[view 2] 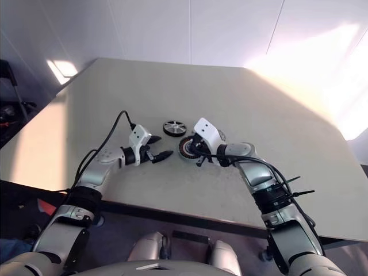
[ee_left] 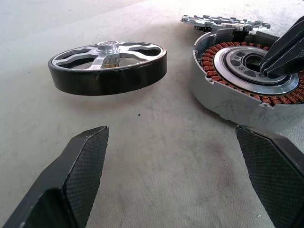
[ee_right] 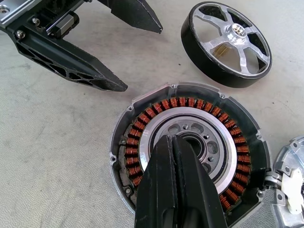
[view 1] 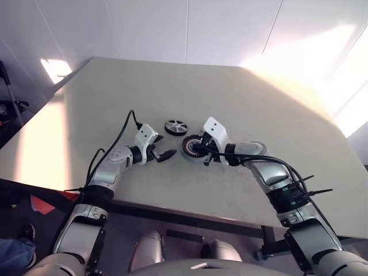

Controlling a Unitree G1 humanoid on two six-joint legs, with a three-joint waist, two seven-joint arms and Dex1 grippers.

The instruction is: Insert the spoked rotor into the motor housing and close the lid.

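From the head views we observe a pale surface (view 1: 241, 109) carrying three parts near its front middle: the spoked rotor (view 1: 176, 127) lying flat, the motor housing (view 1: 191, 147) just beside it on the near right, and the lid (view 2: 221, 135), mostly hidden behind the right wrist. The left pincer (view 1: 165, 154) hovers to the left of the housing with its black fingers spread and nothing between them. The right pincer (view 1: 206, 154) sits over the housing. From the left wrist view we note the two fingers (ee_left: 76, 175) set wide apart above bare surface; the rotor (ee_left: 108, 68) lies ahead of them, black rim and silver spokes clear, and the housing (ee_left: 237, 90) stands apart from it, its coppery windings exposed, with the right pincer's tip reaching down toward its centre. The ribbed lid (ee_left: 223, 22) lies flat behind the housing. From the right wrist view we record the right pincer (ee_right: 176, 142) pressed together, its tip at the central bore of the housing (ee_right: 137, 137); whether it touches we cannot tell. The rotor (ee_right: 228, 42) lies near the housing, not in contact, and the lid's edge (ee_right: 289, 190) shows just beside the housing.
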